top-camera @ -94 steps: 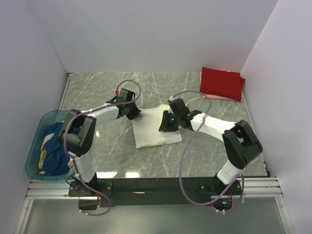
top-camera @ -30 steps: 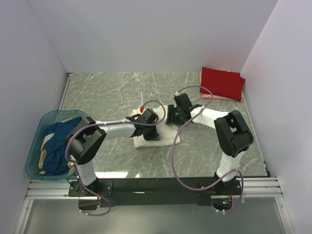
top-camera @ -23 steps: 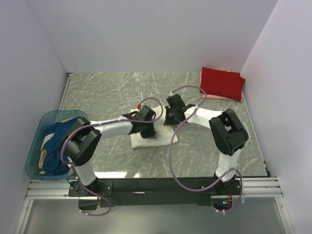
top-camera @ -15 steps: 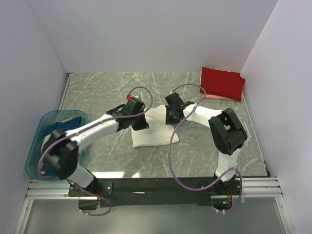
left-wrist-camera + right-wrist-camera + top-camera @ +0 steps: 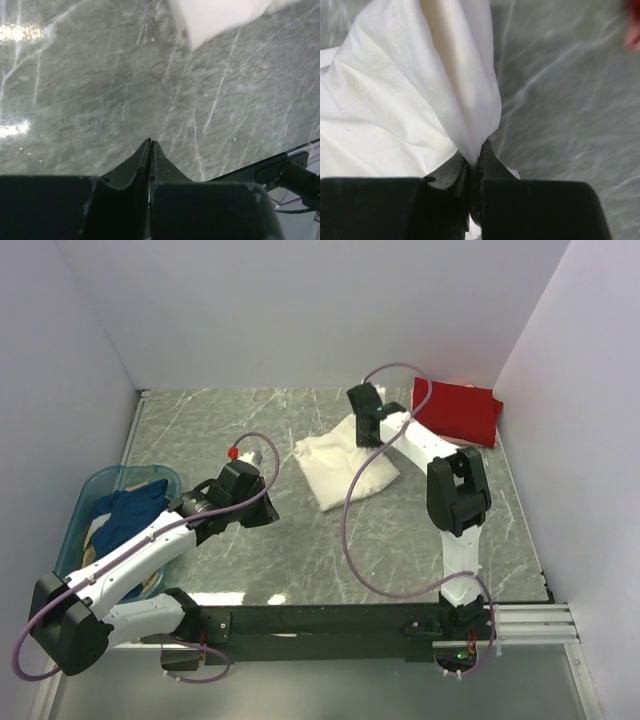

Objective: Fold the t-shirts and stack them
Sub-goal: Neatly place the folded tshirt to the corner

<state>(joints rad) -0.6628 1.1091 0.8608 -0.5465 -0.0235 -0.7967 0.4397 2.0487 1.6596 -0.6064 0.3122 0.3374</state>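
1. Basket: sits at the near left of the table. It holds a crumpled blue shirt and some tan cloth. The left arm crosses its near side.

2. Left gripper: hangs over bare marble at centre-left, just right of the basket. The fingers are pressed together with nothing between them. It is well apart from the white shirt, and only a corner of that shirt shows at the top of the left wrist view.

3. White shirt: lies past the table's middle, loosely folded and skewed. Its far right edge is drawn up in a peak.

4. Right gripper: the arm is stretched far out, and the jaws are pinched on that raised fold of the white shirt. The cloth drapes down and away from the fingertips to the table.

5. Red shirt: folded in the far right corner, just beside the right gripper. It lies on a pink shirt, of which only the near edge shows.
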